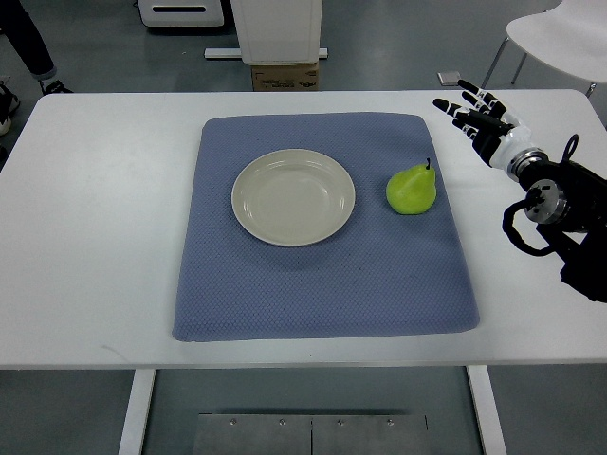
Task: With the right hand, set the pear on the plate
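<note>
Top view: our right hand [477, 116] hovers, fingers spread and holding nothing, near the green pear [412, 190] lying beside the plate [293, 197] on a blue mat [322, 275].

A single camera looks steeply down from the robot's side, taking in the whole white desk [95, 237] and the floor beyond its far edge.

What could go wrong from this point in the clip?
The pear is rounded and lies on a soft mat; a sideways touch from the right robot hand, open and off to its right, might roll it. The plate rim is shallow, so the pear may roll off.
</note>
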